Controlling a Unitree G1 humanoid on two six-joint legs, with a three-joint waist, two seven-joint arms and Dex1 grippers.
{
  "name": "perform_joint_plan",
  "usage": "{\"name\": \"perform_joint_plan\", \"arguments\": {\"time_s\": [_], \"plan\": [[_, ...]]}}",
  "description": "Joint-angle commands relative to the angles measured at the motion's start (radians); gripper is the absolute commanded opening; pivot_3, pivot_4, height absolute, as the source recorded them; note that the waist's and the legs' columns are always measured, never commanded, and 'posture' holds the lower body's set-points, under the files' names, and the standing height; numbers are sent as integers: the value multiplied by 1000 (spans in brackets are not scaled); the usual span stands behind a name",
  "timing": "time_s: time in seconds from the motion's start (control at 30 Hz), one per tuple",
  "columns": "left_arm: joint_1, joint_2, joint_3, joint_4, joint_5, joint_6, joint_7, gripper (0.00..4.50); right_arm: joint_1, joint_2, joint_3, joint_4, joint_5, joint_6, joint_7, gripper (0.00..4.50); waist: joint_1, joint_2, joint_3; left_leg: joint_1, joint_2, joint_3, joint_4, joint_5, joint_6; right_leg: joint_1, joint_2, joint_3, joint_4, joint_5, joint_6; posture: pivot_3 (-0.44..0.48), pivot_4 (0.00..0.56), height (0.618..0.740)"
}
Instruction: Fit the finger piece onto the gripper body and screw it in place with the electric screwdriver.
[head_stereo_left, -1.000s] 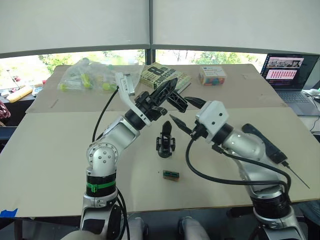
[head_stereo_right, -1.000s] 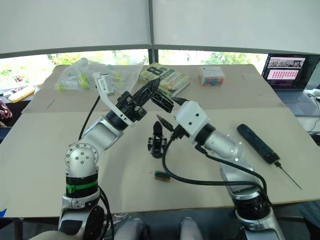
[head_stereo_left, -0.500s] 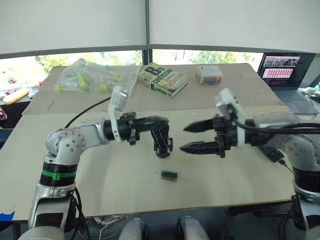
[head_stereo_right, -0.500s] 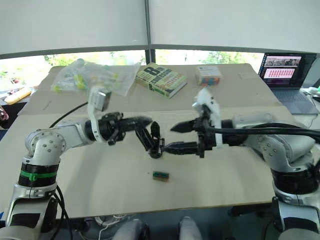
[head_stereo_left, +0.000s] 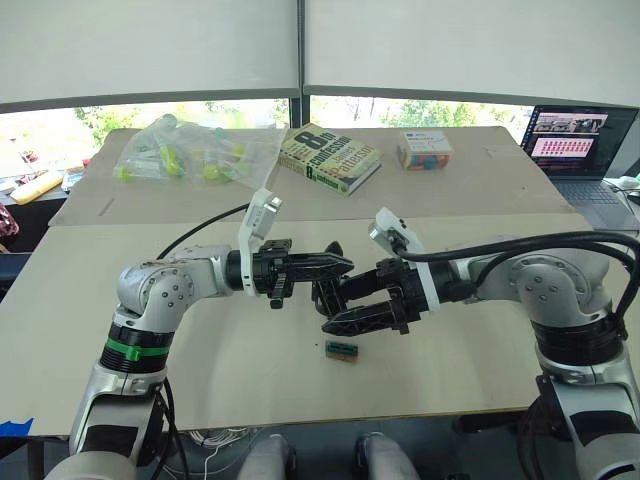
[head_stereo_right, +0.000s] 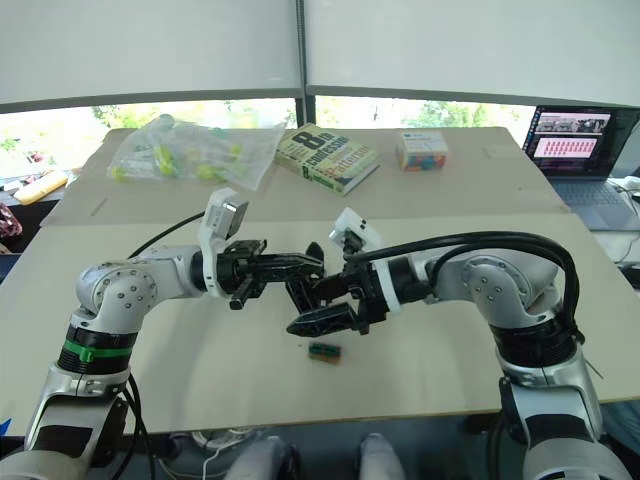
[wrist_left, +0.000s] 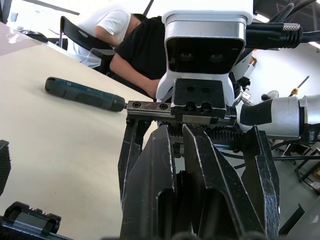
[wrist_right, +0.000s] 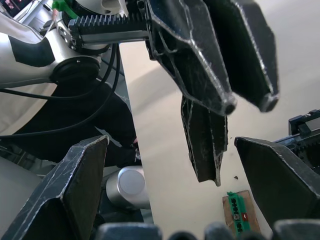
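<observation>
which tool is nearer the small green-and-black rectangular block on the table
Right. The right tool hangs just above and behind the small green-and-black rectangular block, while the left tool sits farther back and higher, toward the robot's left.

I see a tan table (head_stereo_left: 120, 380) under a wide window (head_stereo_left: 150, 115) with white blinds (head_stereo_left: 150, 45) half drawn. Daylight and green foliage show outside. An open laptop (head_stereo_left: 580, 150) sits on my far right.

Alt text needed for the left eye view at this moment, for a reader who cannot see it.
Over a tan table, the left hand and the open right hand meet around the black gripper body. A small green-and-black block lies just in front. Behind are a book, a bag of parts, a small box and a laptop.
</observation>
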Motion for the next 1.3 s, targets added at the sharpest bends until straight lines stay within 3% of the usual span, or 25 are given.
{"name": "perform_joint_plan", "arguments": {"time_s": [0.03,0.2,0.43,0.63,0.83,0.97,1.13,1.3], "plan": [[0,-1,-3,-37,17,-13,-13,0,-18,17,-20,-8,19,12,-18,4472,-1,0,0,0,0,0,0,0,0,0,0,0,0,0,0,0,150,740],[3,-22,-2,-51,14,3,-3,0,-14,56,-38,-1,24,17,-48,3015,-1,0,0,0,0,0,0,0,0,0,0,0,0,0,0,0,150,740],[4,-31,2,-61,19,4,6,0,4,60,-37,-10,36,12,-53,570,-2,0,0,0,0,0,0,0,0,0,0,0,0,0,0,0,150,740],[-2,-19,26,-54,9,17,3,0,25,40,-39,-30,39,-13,-21,470,-4,0,0,0,0,0,0,0,0,0,0,0,0,0,0,0,150,740],[15,42,109,-43,-10,-19,-54,2624,65,11,-63,-54,30,-78,17,461,-7,0,0,0,0,0,0,0,0,0,0,0,0,0,0,0,150,740],[104,192,103,-23,136,-204,-233,4418,112,-16,-108,-55,35,-119,18,461,-10,0,0,0,0,0,-1,0,0,0,1,0,0,0,0,0,150,740],[193,258,65,174,434,-654,-334,4500,230,-83,-166,-43,-15,-262,92,460,0,0,0,0,0,1,-1,0,0,0,0,0,-1,0,0,0,150,740],[202,198,7,351,604,-856,-282,4500,324,-83,-200,16,-95,-484,192,460,18,0,0,-1,0,1,1,-1,1,1,-1,-1,-2,0,0,0,150,740]]}}
